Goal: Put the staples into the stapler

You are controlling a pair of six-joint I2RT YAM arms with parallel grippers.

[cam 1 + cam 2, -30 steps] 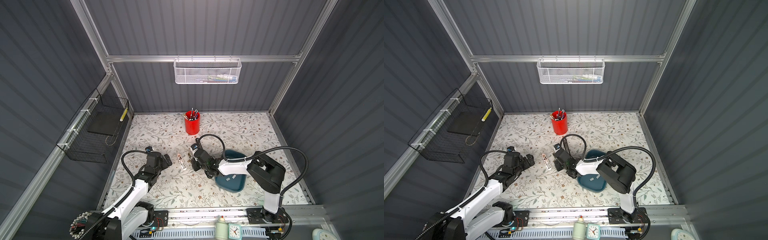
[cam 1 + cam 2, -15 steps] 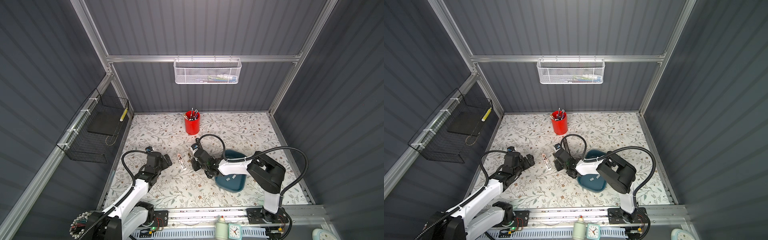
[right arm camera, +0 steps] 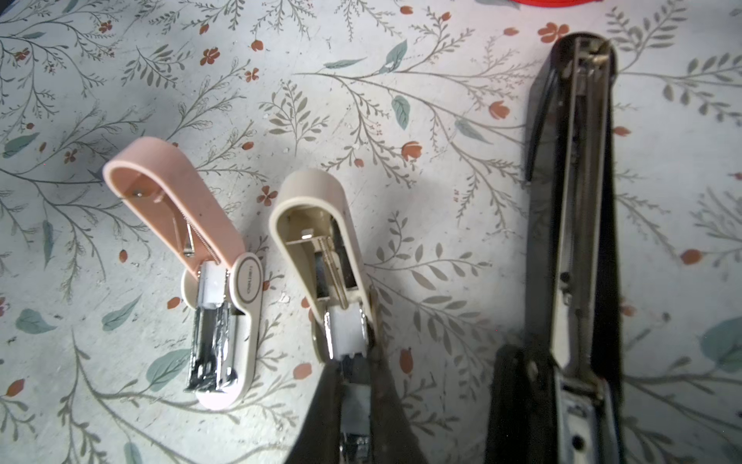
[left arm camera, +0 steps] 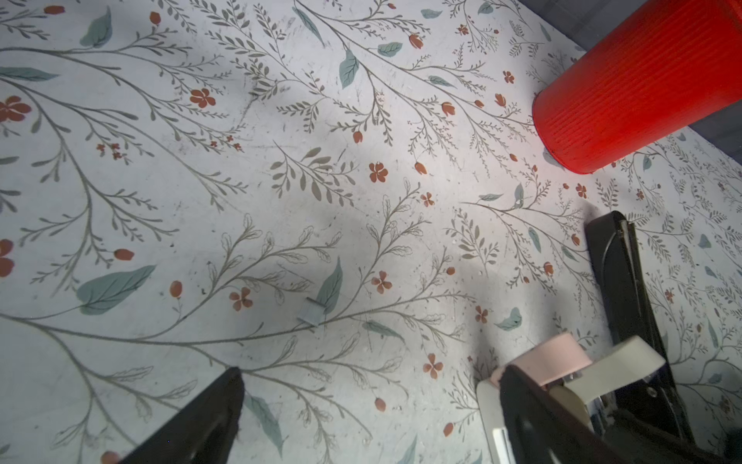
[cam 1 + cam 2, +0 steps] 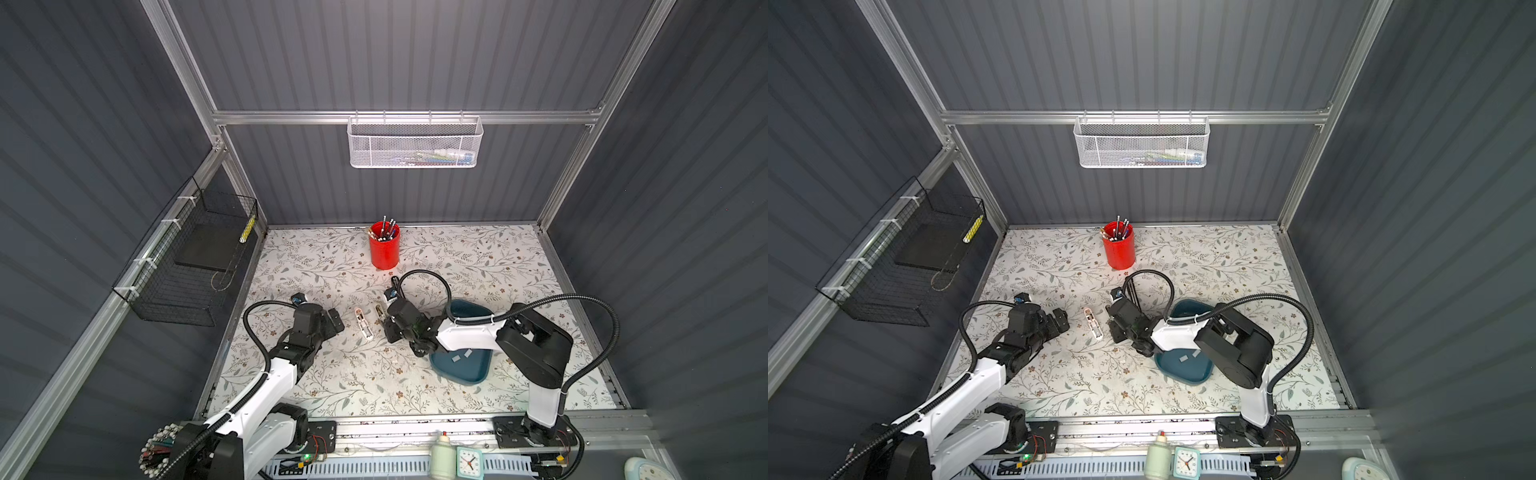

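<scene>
A staple strip is pinched by right end effector (image 3: 355, 373) at the cream stapler; left end effector (image 4: 371, 371) spread wide.

In front of the red cup (image 5: 385, 246), passage is blocked by the pink stapler (image 3: 192, 257), cream stapler (image 3: 321, 241) and black stapler (image 3: 578, 201), laid open side by side. Front-right is taken by the blue tray (image 5: 461, 368). Beside the cup, bare table (image 5: 316, 257) is left free.

Place: robot lab cell | Signs: grey panel walls (image 5: 415, 54), aluminium frame (image 5: 291, 117) are enclosing floral worktop (image 5: 332, 374) | robot arms (image 5: 274, 378) are sitting on front-edge rail (image 5: 415, 428)
</scene>
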